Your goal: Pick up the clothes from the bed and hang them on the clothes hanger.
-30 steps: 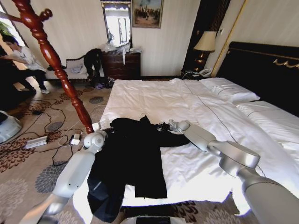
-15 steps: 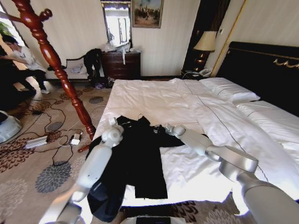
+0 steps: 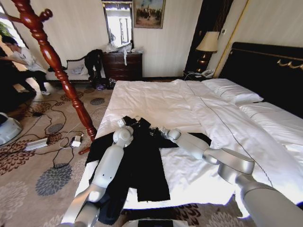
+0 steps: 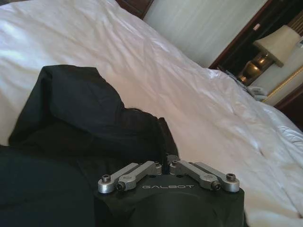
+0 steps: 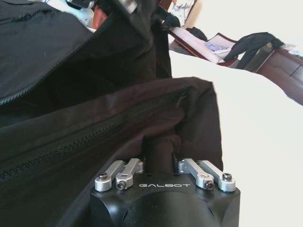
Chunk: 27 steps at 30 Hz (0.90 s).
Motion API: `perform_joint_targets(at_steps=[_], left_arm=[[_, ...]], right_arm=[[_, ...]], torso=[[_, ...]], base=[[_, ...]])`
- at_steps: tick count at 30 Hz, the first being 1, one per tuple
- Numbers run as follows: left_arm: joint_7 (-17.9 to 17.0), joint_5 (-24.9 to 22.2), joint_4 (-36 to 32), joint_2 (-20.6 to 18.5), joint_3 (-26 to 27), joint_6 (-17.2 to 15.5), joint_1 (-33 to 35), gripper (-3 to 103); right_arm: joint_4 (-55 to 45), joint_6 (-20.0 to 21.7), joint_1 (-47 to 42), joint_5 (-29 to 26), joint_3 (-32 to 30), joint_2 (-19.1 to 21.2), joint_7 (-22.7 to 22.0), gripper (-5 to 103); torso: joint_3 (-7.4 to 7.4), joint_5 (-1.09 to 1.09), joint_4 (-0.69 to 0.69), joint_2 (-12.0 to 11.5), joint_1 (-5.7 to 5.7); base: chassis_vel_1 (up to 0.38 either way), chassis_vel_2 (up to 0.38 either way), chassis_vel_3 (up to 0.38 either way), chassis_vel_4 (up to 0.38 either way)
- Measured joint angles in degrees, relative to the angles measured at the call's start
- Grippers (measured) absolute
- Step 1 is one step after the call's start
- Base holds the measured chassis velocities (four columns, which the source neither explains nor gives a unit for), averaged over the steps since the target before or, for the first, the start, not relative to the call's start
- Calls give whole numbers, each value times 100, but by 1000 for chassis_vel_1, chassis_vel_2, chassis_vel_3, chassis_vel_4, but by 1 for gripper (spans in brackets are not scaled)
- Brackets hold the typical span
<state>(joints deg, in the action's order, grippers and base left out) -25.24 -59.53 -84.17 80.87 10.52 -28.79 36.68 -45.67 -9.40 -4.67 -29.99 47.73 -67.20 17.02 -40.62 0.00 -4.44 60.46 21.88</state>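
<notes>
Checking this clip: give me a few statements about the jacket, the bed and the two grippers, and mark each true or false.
1. The black jacket lies on the white bed. True.
2. The jacket is hanging on a hanger. False: it lies on the bed.
3. The right gripper has its jaws closed on jacket fabric. True.
4. The left gripper is parked over the pillows. False: it is at the jacket's collar end.
5. A lamp stands beside the headboard. True.

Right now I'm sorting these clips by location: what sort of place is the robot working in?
Most likely a hotel bedroom. A very wide bed with a white duvet and a black, gold-trimmed headboard stands beside a bedside lamp, with a framed painting hanging above a dark dresser.
</notes>
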Motion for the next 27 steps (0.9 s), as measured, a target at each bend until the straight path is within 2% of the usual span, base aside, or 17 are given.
perform_joint_targets(at_steps=[1,4,5,6,7,9,10,14,16,18,21,24,27], left_arm=[[0,18,3,-25,14,1,21,2],[-39,46,-2,-137,33,-7,49,2],[-39,46,-2,-137,33,-7,49,2],[-67,73,-8,-199,25,-22,59,2],[-78,93,-13,-237,16,-28,70,2],[-91,124,-41,-348,-5,-54,113,2],[-91,124,-41,-348,-5,-54,113,2],[-91,200,-80,-412,-56,-110,191,2],[-90,221,-81,-409,-62,-114,207,2],[-86,306,-85,-401,-77,-125,273,2],[-83,368,-92,-405,-100,-126,315,2],[-83,425,-170,-456,-155,-141,435,2],[-84,455,-214,-482,-176,-151,516,2]], right_arm=[[-84,21,-8,-8,30,72,-63,33],[-413,240,-13,-112,91,400,-154,49],[-413,240,-13,-112,91,400,-154,49],[-570,409,-9,-176,101,558,-207,55],[-639,493,-5,-206,104,631,-238,55],[-841,661,17,-282,101,880,-300,66],[-841,661,17,-282,101,880,-300,66],[-988,724,-27,-206,35,1165,-169,88],[-992,743,-46,-176,16,1191,-153,88],[-1001,857,-100,-110,-59,1249,-143,100],[-1005,968,-122,-55,-100,1278,-151,97],[-951,1138,-144,45,-194,1325,-177,82],[-926,1140,-148,58,-216,1343,-172,77]], torso=[[0,0,1,0,0],[0,0,-3,0,0],[0,0,-3,0,0],[0,0,-5,0,0],[0,0,-5,0,0],[0,-1,-3,0,0],[0,-1,-3,0,0],[1,0,-4,0,0],[0,0,-5,0,-1],[1,1,-3,0,0],[0,0,0,0,-1],[1,1,-2,0,-1],[1,0,-3,0,-1]], base=[[0,0,0,0],[0,0,0,0],[0,0,0,0],[0,0,0,0],[0,0,0,0],[0,0,0,0],[0,0,0,0],[0,0,0,0],[0,0,0,0],[0,0,0,0],[0,0,0,0],[0,0,0,0],[0,0,0,0]])
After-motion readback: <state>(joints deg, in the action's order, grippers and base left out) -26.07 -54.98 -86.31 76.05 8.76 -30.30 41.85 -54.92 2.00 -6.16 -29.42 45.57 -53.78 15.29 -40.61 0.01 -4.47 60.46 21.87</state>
